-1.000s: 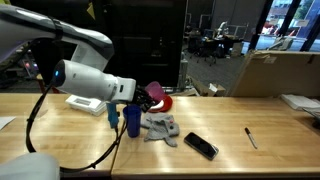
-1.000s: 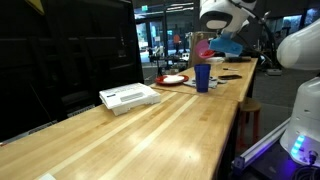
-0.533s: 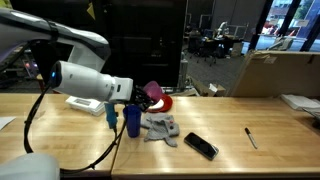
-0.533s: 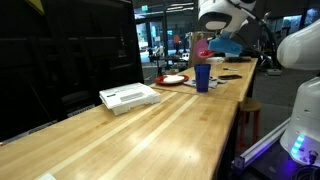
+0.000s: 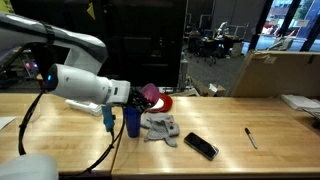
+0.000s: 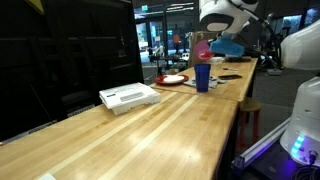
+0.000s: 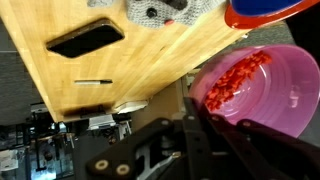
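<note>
My gripper (image 5: 138,96) is shut on the rim of a pink cup (image 5: 150,95) and holds it tilted on its side in the air. In the wrist view the pink cup (image 7: 262,90) has small red pieces (image 7: 228,76) inside, and my gripper's black fingers (image 7: 196,112) clamp its edge. A dark blue cup (image 5: 132,122) stands upright on the wooden table just below the pink cup. It also shows in an exterior view (image 6: 203,77), under the pink cup (image 6: 203,47).
A red plate (image 5: 166,103) sits behind the cups. A grey cloth (image 5: 160,127), a black phone (image 5: 200,146) and a pen (image 5: 250,137) lie further along the table. A white box (image 6: 130,97) lies mid-table. A cardboard box (image 5: 270,72) stands behind.
The arm and the pink cup have shifted slightly sideways towards the blue cup. Nothing else has moved.
</note>
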Available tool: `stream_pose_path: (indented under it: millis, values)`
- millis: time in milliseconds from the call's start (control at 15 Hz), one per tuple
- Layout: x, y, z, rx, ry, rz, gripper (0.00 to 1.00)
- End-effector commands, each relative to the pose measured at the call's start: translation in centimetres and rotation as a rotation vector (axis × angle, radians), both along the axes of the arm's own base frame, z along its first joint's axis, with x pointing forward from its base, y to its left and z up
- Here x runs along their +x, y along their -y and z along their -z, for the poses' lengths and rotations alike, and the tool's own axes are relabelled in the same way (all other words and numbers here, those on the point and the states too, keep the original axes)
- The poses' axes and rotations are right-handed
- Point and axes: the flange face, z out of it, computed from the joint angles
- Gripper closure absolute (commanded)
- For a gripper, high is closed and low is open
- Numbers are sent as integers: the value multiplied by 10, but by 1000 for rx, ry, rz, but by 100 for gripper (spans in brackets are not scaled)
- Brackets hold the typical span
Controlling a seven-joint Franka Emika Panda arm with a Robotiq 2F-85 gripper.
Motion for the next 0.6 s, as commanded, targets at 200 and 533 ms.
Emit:
stream_pose_path:
  millis: [200,533]
  values:
    - [-2,-5,1,0,-1,-17,96]
    - [-2,-5,1,1,-1,-16,96]
